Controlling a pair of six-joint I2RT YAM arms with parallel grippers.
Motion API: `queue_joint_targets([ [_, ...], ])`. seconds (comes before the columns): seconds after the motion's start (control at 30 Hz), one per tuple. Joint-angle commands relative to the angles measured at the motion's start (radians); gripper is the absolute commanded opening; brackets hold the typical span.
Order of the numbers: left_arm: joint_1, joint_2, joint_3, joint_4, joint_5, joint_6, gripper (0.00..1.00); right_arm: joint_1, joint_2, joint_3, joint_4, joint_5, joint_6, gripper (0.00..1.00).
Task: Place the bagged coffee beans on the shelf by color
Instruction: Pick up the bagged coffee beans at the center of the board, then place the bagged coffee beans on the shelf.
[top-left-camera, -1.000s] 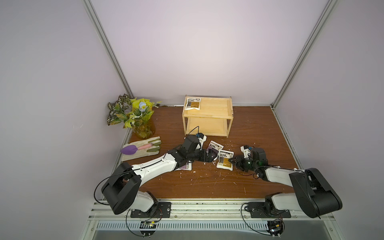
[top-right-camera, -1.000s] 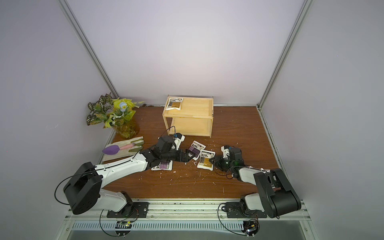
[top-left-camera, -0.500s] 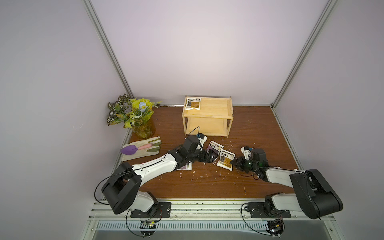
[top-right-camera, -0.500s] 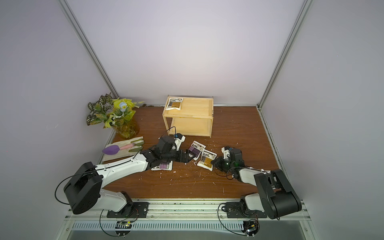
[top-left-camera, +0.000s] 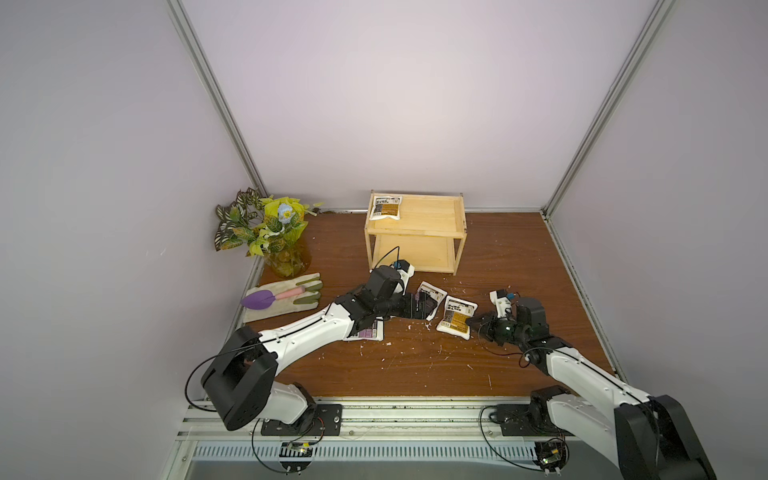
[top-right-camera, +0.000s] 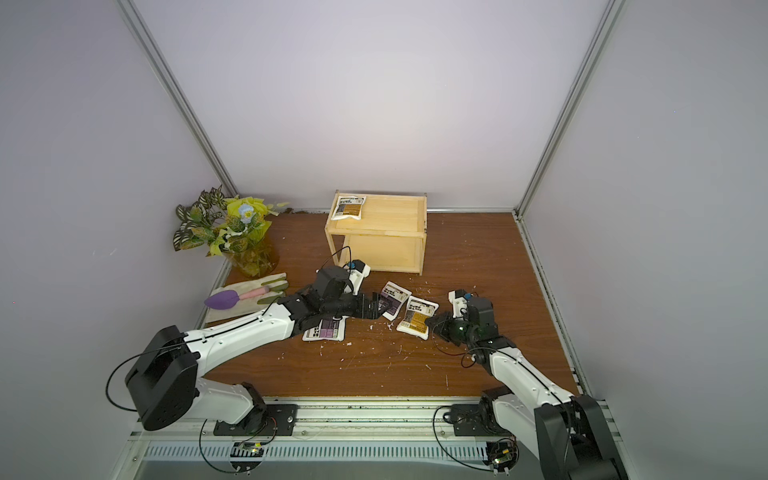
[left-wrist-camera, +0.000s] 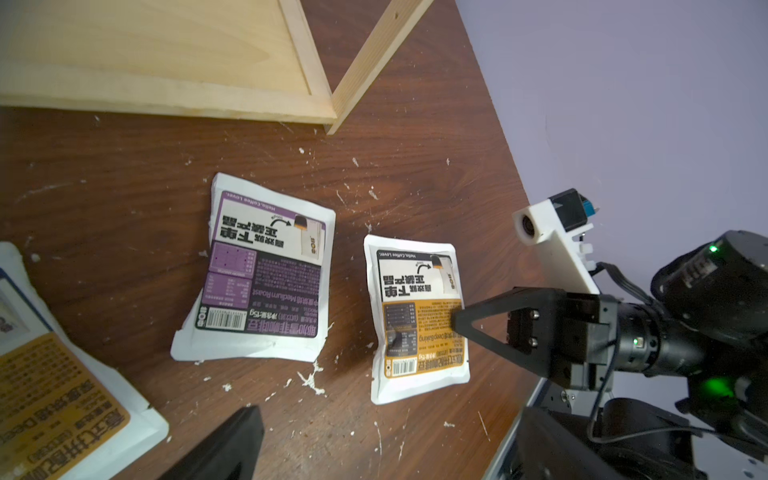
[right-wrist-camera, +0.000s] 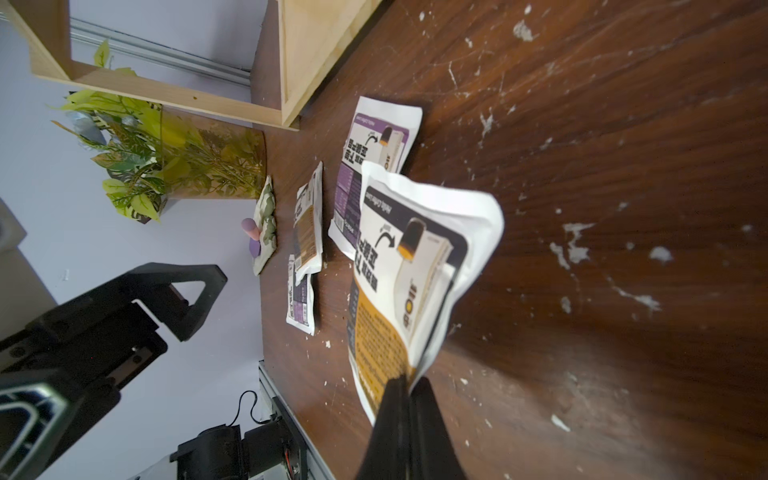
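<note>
The brown tabletop (top-left-camera: 507, 257) carries the pale two-tier shelf (top-left-camera: 432, 216) at its rear, and a golden-brown pouch (top-left-camera: 386, 207) lies flat in the top tier's left rear corner. In front of the shelf a purple pouch (left-wrist-camera: 266, 274) lies flat on the tabletop. Just beside it, the second golden-brown pouch (right-wrist-camera: 399, 291) has one edge pinched in the clenched right gripper (right-wrist-camera: 409, 380). The left gripper (top-left-camera: 424, 306) hangs near the purple pouch, jaws apart and empty

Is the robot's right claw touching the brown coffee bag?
Touching. The right wrist view shows the right gripper with its jaws pinched shut on the near edge of the golden-brown pouch, no gap between them.
</note>
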Motion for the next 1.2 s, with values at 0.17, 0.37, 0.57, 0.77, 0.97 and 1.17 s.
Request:
queue_joint_targets([
  [0.17, 0.038, -0.079, 0.118, -0.13, -0.024, 0.02, 1.0, -0.003, -0.064, 0.187, -0.117, -0.14, 0.006, 0.0],
  [0.37, 0.133, -0.175, 0.187, -0.194, -0.017, 0.049, 0.99, 0.001, -0.054, 0.33, -0.15, -0.21, 0.003, 0.0],
  [0.57, 0.208, -0.203, 0.32, -0.301, -0.017, 0.103, 0.99, 0.02, -0.011, 0.473, -0.156, -0.237, 0.009, 0.0],
  [0.77, 0.31, -0.174, 0.41, -0.316, 0.031, 0.105, 0.99, 0.045, 0.062, 0.616, -0.147, -0.228, 0.006, 0.0],
  [0.97, 0.411, -0.128, 0.461, -0.277, 0.113, 0.083, 1.0, 0.067, 0.179, 0.77, -0.123, -0.203, 0.005, 0.0],
  [1.17, 0.473, -0.082, 0.496, -0.256, 0.198, 0.073, 0.99, 0.071, 0.348, 0.95, -0.145, -0.176, -0.017, 0.0],
])
